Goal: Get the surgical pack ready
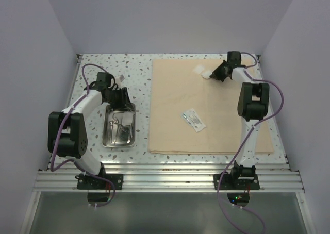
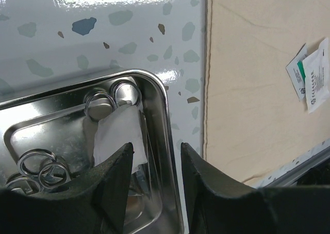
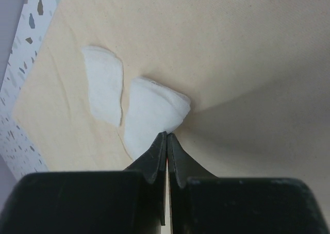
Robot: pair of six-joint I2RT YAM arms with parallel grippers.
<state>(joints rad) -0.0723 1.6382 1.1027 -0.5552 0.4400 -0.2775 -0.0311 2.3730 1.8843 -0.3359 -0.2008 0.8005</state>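
Cloth [image 1: 206,105]: beige, spread flat over the centre and right of the top view, on a speckled table [image 1: 139,69].

Tray [image 1: 119,126]: steel, lower left of the top view, on bare table just left of the cloth and apart from it.

Instruments [image 1: 119,127]: thin metal, lying inside the tray. Their ring handles [image 2: 38,164] show at the lower left of the left wrist view.

Tray gauze [image 2: 119,136]: one white square in the tray, partly over the instruments, beside the tray's right wall.

Packet [image 1: 194,119]: small, white with print, on the cloth near its middle, well apart from both arms.

Left gauze [image 3: 105,92] and right gauze [image 3: 152,115]: two white squares side by side on the cloth's upper part, centre left in the right wrist view.

Left gripper [image 1: 117,97]: over the tray's upper end. Jaws moderately apart, holding nothing; the tray's right rim runs between the fingers [image 2: 118,167].

Right gripper [image 1: 216,75]: at the cloth's upper right. Jaws pressed together, tips at the right gauze's near edge, where the cloth puckers. Whether gauze or cloth is caught between them cannot be told.
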